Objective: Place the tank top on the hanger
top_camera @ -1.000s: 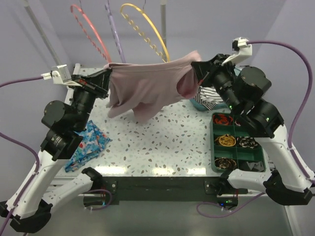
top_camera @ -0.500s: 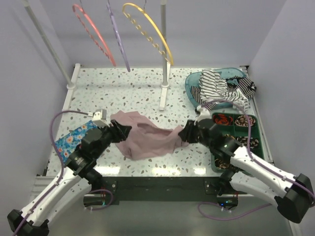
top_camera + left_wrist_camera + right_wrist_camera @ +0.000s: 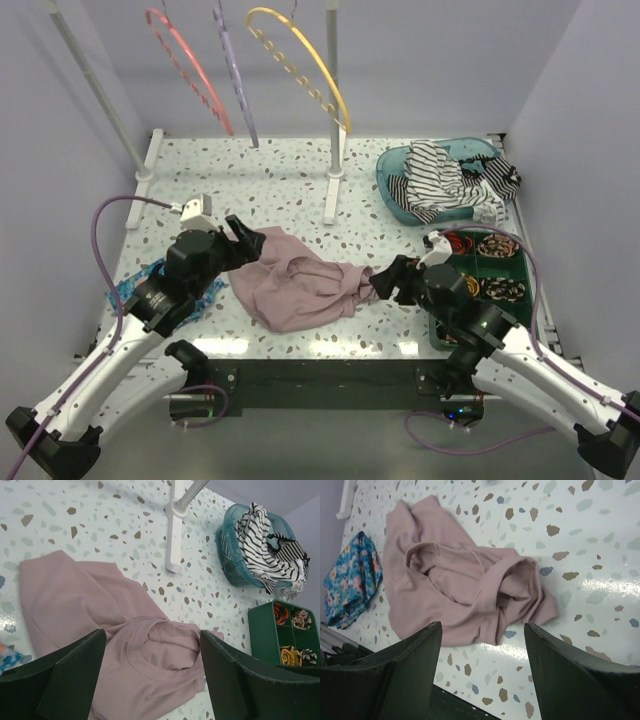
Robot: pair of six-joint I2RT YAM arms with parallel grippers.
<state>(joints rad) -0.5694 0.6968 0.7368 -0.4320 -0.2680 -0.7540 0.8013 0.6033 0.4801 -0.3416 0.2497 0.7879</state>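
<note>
Left tool (image 3: 248, 240) and right tool (image 3: 385, 283) now gape, empty. The tank top (image 3: 300, 285), aloft a second ago, lies crumpled on the worktop (image 3: 290, 190); the hanger (image 3: 190, 70) hangs bare. Regrasp required.

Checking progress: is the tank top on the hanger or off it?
Off: tank top lies crumpled on the table; hanger hangs bare behind.

The left arm (image 3: 110, 365) and right arm (image 3: 540, 355) are built of white links joined by black cylindrical housings. Purple cables (image 3: 97, 230) are looped from each wrist, and the fingers (image 3: 65, 675) are moulded in black.
</note>
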